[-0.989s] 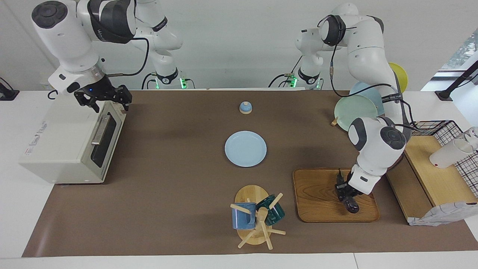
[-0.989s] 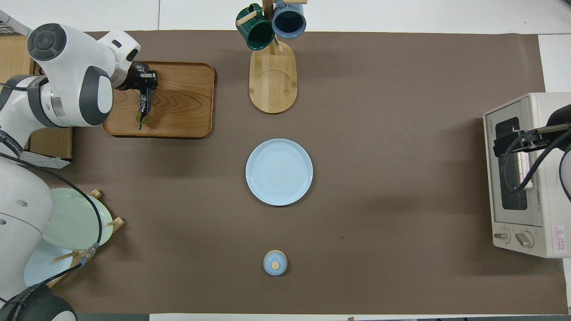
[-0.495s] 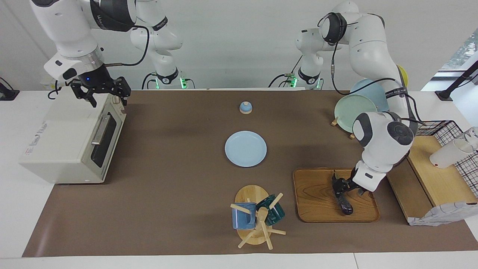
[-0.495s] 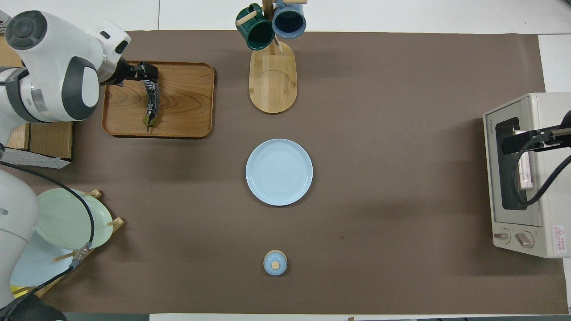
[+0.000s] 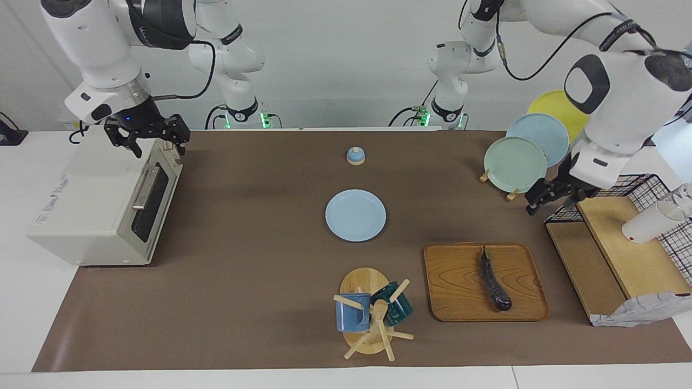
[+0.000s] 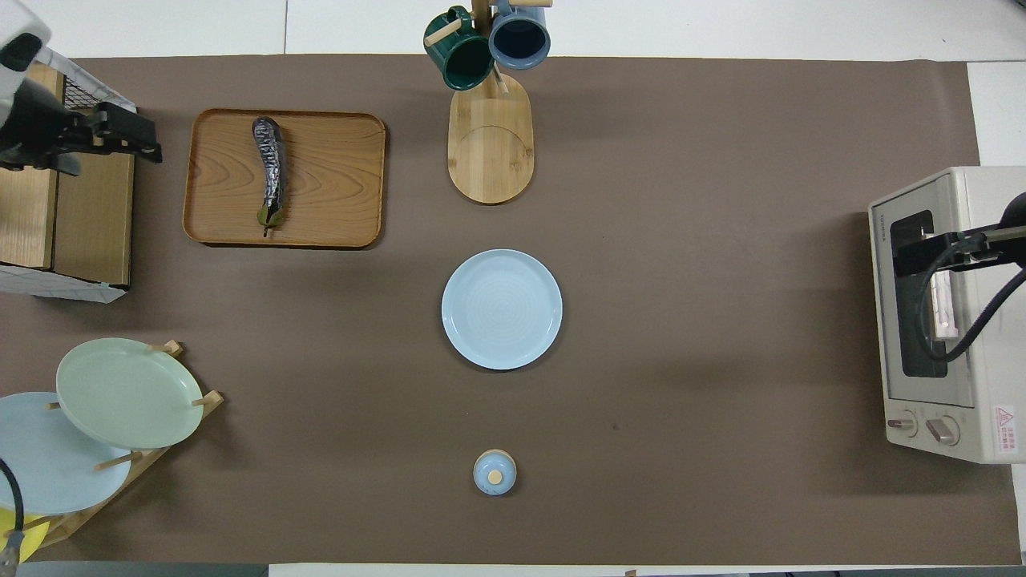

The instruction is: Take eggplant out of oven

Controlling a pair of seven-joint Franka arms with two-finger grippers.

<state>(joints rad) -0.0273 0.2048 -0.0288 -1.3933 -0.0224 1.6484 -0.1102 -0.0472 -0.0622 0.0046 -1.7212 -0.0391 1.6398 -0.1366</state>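
In the facing view the eggplant (image 5: 493, 280) lies flat on the wooden tray (image 5: 454, 292), stem end toward the robots, with nothing touching it; the tray sits toward the left arm's end of the surface, beside the mug rack (image 5: 373, 319). The left gripper (image 5: 550, 195) hangs well apart from it, over the edge of the wire basket (image 5: 643, 186) near the plate rack (image 5: 513, 162), jaws apart and empty. The right gripper (image 5: 148, 138) hovers over the top front corner of the oven (image 5: 86, 200), jaws apart, holding nothing; the oven door looks shut. In the overhead view the eggplant (image 6: 270, 170) again rests alone on the tray (image 6: 337, 180), the left gripper (image 6: 120, 136) stands off beside it over the wooden box, and the right gripper (image 6: 922, 256) sits above the oven (image 6: 934, 320) front. By my reading the eggplant is already out and set down, so the task looks all but finished. What remains is for both arms to pull clear and settle without brushing the basket or oven.
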